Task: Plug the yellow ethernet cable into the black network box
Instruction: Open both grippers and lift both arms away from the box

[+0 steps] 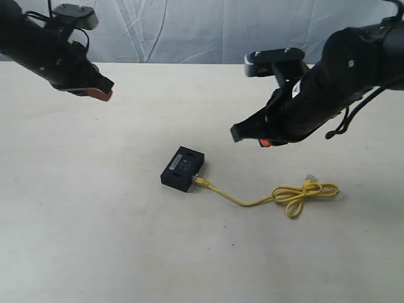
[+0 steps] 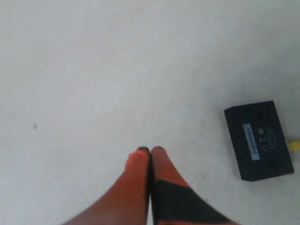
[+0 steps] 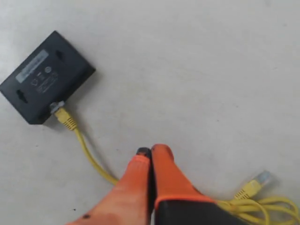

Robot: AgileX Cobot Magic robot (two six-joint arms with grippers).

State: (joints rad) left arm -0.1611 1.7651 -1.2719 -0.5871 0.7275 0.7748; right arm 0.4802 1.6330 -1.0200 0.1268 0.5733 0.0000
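**Exterior view:** black network box (image 1: 184, 168) mid-counter, about halfway between far and near edges. Yellow ethernet cable (image 1: 249, 204) apparently plugged into the box's side, trailing toward the right edge and ending in a loose loop with a spare plug (image 1: 308, 178). Left claw (image 1: 101, 91) aloft near the far-left corner, right claw (image 1: 243, 132) aloft over the middle, both pinched together and empty.

**Left wrist view:** left claw (image 2: 150, 151), orange tips pressed tight above the pale, faintly speckled counter (image 2: 70, 70). Box (image 2: 259, 140) matte, flat and hard-edged, white label strip (image 2: 251, 141) on top (small round marks beside it), a sliver of yellow at its side.

**Right wrist view:** right claw (image 3: 151, 152) likewise closed, gripping nothing. Box (image 3: 46, 77) with the cable (image 3: 86, 150) thin, glossy and springy-looking, its yellow boot hard against the port. Judged seated. Best to back off straight upward, stay clear of the loop and avoid any tug, since so light a box would probably slide on the smooth counter.
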